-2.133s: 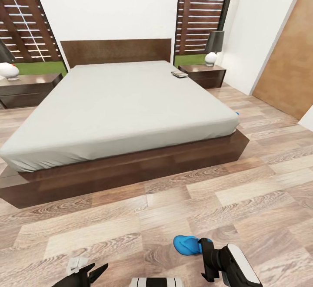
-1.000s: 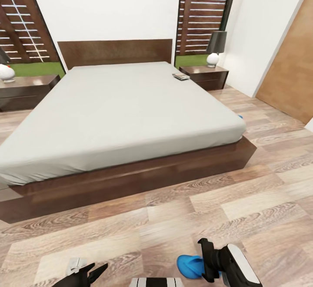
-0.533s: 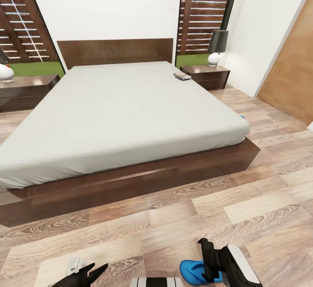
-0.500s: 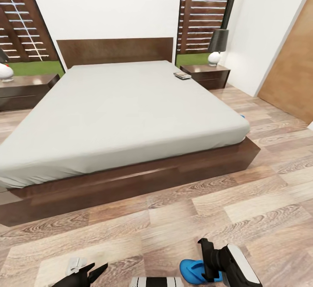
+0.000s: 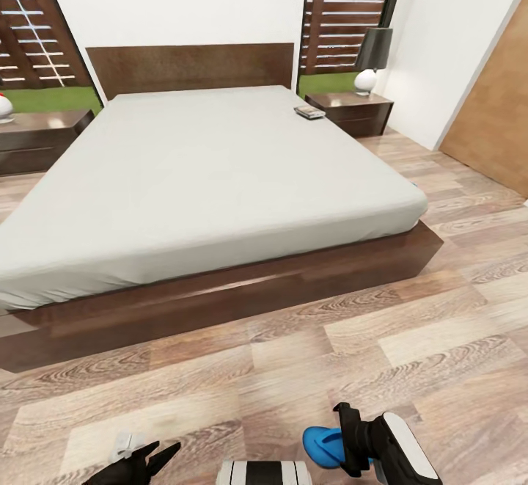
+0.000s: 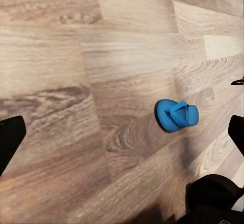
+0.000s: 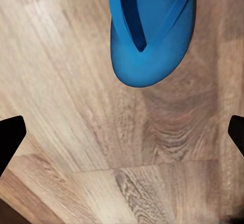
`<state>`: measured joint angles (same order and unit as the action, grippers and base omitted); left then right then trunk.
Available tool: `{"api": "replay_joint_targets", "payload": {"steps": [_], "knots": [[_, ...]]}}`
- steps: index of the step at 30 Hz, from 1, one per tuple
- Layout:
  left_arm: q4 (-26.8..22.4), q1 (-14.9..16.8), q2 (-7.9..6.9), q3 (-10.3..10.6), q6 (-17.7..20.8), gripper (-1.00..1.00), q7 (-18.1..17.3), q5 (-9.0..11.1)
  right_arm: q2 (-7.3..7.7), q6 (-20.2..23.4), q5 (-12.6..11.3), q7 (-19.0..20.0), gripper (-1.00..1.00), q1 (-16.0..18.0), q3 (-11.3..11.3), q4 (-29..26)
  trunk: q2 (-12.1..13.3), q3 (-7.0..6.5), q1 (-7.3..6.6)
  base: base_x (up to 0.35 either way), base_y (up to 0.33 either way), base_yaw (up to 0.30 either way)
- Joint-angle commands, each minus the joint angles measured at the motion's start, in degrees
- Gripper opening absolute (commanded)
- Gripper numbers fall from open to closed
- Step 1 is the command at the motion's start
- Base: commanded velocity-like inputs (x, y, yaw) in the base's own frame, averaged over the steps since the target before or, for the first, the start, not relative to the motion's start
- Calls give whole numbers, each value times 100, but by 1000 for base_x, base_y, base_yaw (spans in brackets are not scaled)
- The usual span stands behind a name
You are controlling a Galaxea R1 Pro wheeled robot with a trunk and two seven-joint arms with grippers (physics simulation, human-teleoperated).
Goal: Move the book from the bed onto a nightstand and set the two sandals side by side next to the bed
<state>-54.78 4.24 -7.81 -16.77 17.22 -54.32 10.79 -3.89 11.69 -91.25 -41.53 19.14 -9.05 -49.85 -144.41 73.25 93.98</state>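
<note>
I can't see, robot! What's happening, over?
Both grippers open, empty. Blue sandal on floor under right gripper. Book on bed. Nothing blocking.

Domestic bedroom. Evidence: large low bed (image 5: 220,279) with dark brown wooden frame, headboard and pale grey-beige mattress; low dark-brown wooden nightstand (image 5: 352,113) at each side; black-shaded table lamp (image 5: 372,59); white walls; wood-plank floor (image 5: 411,338); tall slatted windows.

Matt cloth mattress (image 5: 205,169), dark wood frame (image 5: 220,298) — grainy plank floor (image 5: 411,338), smooth rubbery sandal (image 7: 150,31)
</note>
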Motion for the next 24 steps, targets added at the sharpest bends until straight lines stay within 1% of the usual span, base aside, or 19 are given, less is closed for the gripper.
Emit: {"api": "replay_joint_targets", "payload": {"steps": [1,2,3,4,5,6,8,9,12,17,24], "knots": [[-113,10,-28,-16,76,100,-58,113,-8,43,1,-30,100,2,-27,-7,-2,4,-1,0,0,0],[-298,28,-63,-23,116,100,-125,244,-11,43,1,-30,100,2,-27,-7,-2,4,-1,0,0,0],[-628,58,-111,-26,278,100,-267,531,-13,42,1,-29,100,2,-27,-7,-2,4,-1,0,0,0],[-834,71,-139,-27,464,100,-366,731,-14,39,1,-28,100,2,-27,-7,-2,4,-1,0,0,0],[-929,76,-154,-27,571,100,-409,820,-16,38,1,-27,100,2,-27,-7,-2,4,-1,0,0,0],[-1104,84,-183,-27,792,100,-477,961,-19,37,1,-25,100,2,-27,-7,-2,4,-1,0,0,0],[-1412,110,-221,-28,1163,100,-552,1119,-20,30,1,-28,100,2,-27,-7,-2,4,-1,0,0,0],[-1544,137,-230,-28,1289,100,-575,1163,-18,29,1,-29,100,2,-27,-7,-2,4,-1,0,0,0],[-1771,179,-230,-22,1460,100,-627,1222,-18,27,1,-30,100,2,-27,-6,-2,4,-1,0,0,0],[-1870,197,-216,-8,1531,100,-952,1240,-16,26,1,-29,100,2,-28,-7,-2,4,-1,0,0,0],[-1870,200,-228,-19,1538,100,-1059,1241,-15,26,1,-31,100,2,-32,-7,-11,159,17,0,0,0]]}}
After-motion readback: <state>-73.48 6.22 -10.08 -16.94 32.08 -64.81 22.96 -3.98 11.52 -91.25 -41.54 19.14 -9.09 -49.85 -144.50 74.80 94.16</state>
